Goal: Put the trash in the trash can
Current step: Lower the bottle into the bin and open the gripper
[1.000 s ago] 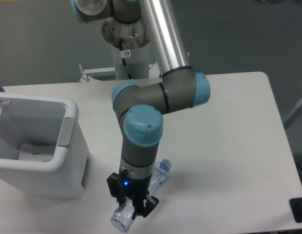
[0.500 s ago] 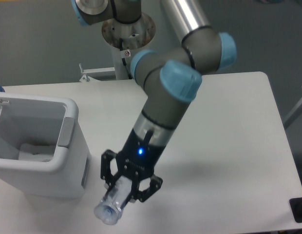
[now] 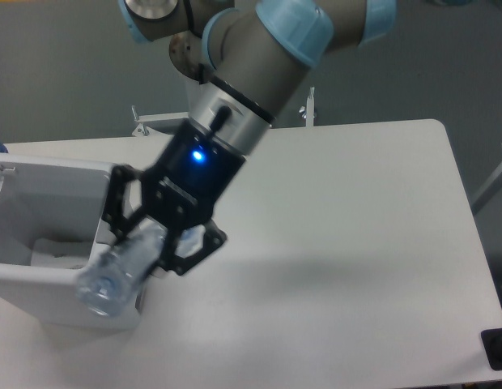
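My gripper (image 3: 150, 231) is shut on the clear plastic water bottle (image 3: 117, 266) and holds it in the air, close to the camera. The bottle's base points down and to the left; its blue cap is hidden behind the gripper. The bottle hangs over the right rim of the white trash can (image 3: 40, 275), which stands at the left of the table. A pale shape that may be the crumpled paper wad (image 3: 55, 250) lies at the bottom of the can; I cannot tell for sure.
The white table (image 3: 356, 243) stretches to the right, with its far edge and right edge in view. The arm's base column (image 3: 210, 89) stands behind the table. A dark object (image 3: 498, 348) sits at the lower right, on the table.
My gripper has lifted the bottle off the table and carried it up and to the left, from the table's front to the trash can's right rim.
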You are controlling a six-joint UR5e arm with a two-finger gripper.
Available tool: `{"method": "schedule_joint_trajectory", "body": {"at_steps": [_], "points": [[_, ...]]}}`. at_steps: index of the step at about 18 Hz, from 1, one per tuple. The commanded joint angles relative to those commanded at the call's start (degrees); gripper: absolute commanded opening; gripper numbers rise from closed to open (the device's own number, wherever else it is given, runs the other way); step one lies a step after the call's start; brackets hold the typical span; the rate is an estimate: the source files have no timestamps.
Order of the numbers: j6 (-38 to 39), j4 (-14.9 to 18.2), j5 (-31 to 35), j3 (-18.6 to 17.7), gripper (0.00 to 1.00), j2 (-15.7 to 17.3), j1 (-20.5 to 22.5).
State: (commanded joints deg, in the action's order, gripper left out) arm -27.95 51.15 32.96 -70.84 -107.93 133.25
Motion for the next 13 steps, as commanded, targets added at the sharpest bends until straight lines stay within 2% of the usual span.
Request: {"method": "schedule_joint_trajectory", "body": {"at_steps": [6, 13], "points": [[1.5, -0.1, -1.2, -0.4, 0.51, 0.4, -4.0], [1.5, -0.2, -1.1, -2.9, 0.54, 0.4, -7.6]]}}
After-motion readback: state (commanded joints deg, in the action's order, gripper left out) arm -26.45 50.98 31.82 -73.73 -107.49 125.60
